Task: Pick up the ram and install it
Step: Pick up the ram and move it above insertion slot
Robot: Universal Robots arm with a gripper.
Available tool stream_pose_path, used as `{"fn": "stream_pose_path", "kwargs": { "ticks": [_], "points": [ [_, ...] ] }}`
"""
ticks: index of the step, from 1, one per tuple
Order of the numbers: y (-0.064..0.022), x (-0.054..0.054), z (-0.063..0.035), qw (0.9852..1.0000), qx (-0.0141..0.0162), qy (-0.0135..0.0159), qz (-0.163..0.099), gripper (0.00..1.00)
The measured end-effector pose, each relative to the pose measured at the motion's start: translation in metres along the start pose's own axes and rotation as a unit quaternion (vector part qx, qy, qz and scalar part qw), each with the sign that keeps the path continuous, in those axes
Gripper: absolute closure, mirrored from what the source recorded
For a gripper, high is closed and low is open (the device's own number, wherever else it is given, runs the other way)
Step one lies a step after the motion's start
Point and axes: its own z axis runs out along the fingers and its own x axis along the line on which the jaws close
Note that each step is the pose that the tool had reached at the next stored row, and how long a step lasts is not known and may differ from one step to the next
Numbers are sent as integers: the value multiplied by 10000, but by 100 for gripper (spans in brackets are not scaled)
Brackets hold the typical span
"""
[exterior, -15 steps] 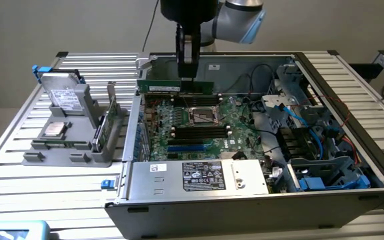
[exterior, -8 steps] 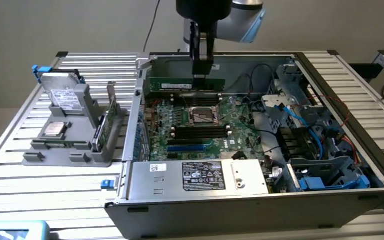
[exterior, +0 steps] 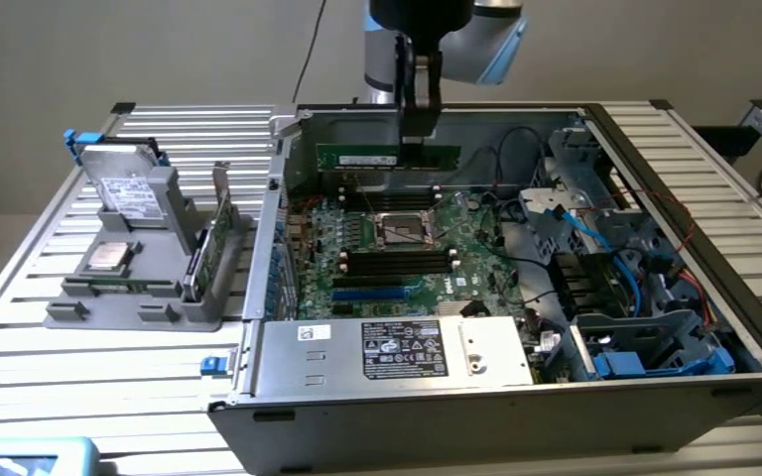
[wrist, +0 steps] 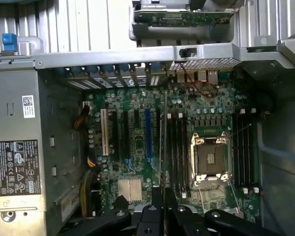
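Upright arm (exterior: 480,45) over motherboard (exterior: 395,253) (with ram (exterior: 368,157))

the exterior view is set high off the table (exterior: 24,327) edge, facing down into the computer case (exterior: 487,426); the wrist view is aimed past the gripper (wrist: 163,194), close above the shared motherboard (wrist: 137,142).

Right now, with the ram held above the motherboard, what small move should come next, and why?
Probably a small sideways shift before any descent. The fingers hold the ram on edge above the motherboard, and in the wrist view its thin edge runs parallel to the black memory slots beside the CPU socket, but seems just off them, not over one.
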Motion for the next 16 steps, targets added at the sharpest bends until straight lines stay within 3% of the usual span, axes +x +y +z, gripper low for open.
{"fn": "stream_pose_path", "kwargs": {
  "ticks": [7,16],
  "points": [
    [-56,-154,23,10000,87,-19,-1,86],
    [-91,-260,76,9999,99,-56,-5,86]
  ]
}}
